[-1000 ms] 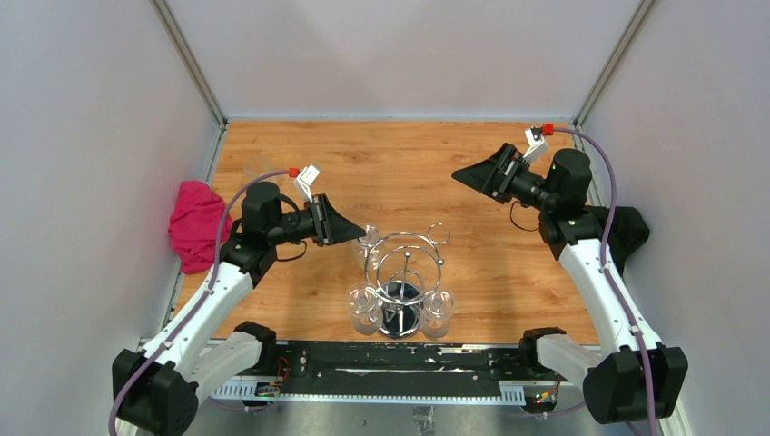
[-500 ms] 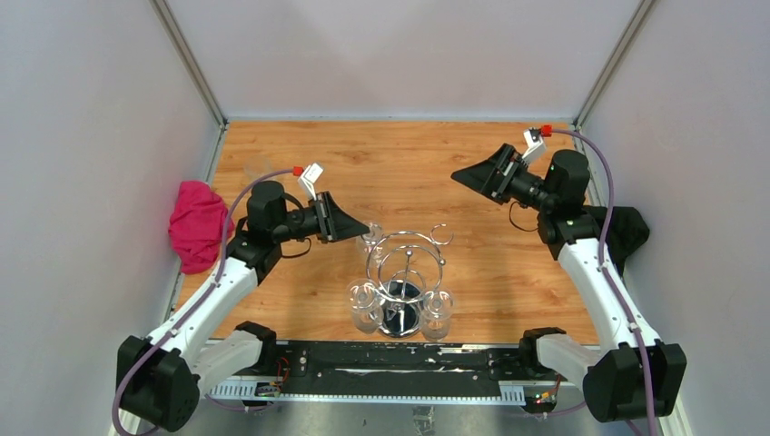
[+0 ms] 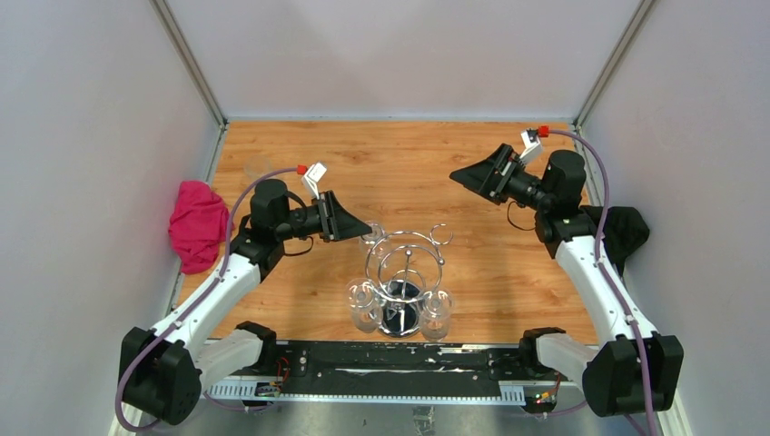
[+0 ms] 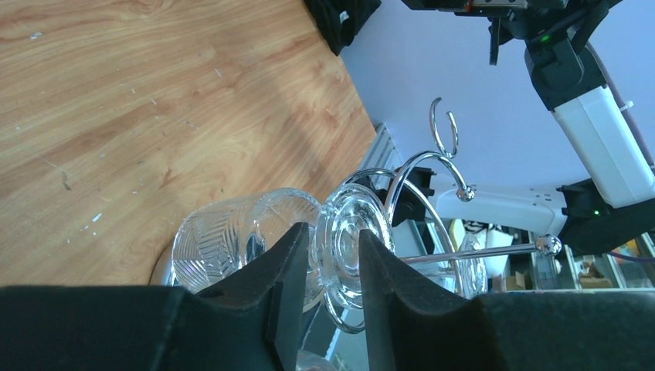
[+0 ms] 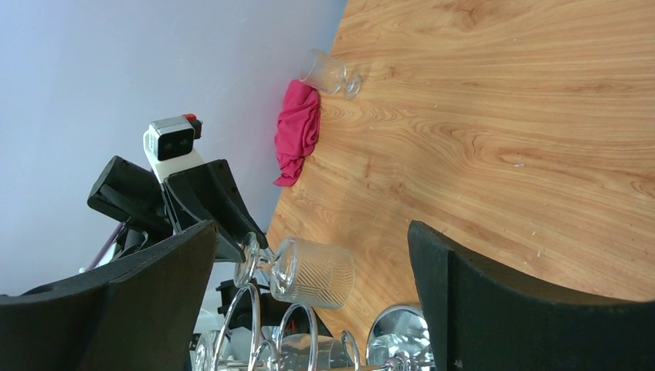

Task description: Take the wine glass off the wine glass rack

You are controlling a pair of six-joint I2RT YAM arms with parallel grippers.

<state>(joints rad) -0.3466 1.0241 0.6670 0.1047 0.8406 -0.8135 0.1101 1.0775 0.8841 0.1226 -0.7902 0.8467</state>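
The wine glass rack [image 3: 406, 259] stands at the table's near middle, a chrome pole with curling loops on a mirrored base [image 5: 398, 328]. A cut-pattern wine glass [image 3: 369, 238] hangs bowl-down at its left side. My left gripper [image 3: 366, 229] is partly open at this glass. In the left wrist view its fingers [image 4: 332, 236] are either side of the foot, with the bowl [image 4: 232, 236] to the left and a chrome loop [image 4: 409, 166] just behind. I cannot tell if the foot still rests on the loop. My right gripper [image 3: 457, 176] is open and empty, far right of the rack, facing the glass [image 5: 313, 272].
Two more glasses [image 3: 363, 304] [image 3: 437, 313] hang at the rack's front. A pink cloth [image 3: 195, 222] lies at the left wall, with another glass [image 3: 259, 166] on its side behind it. A black cloth [image 3: 626, 227] lies by the right wall.
My left gripper has moved a little right, in against the glass's foot. The right arm has barely shifted.
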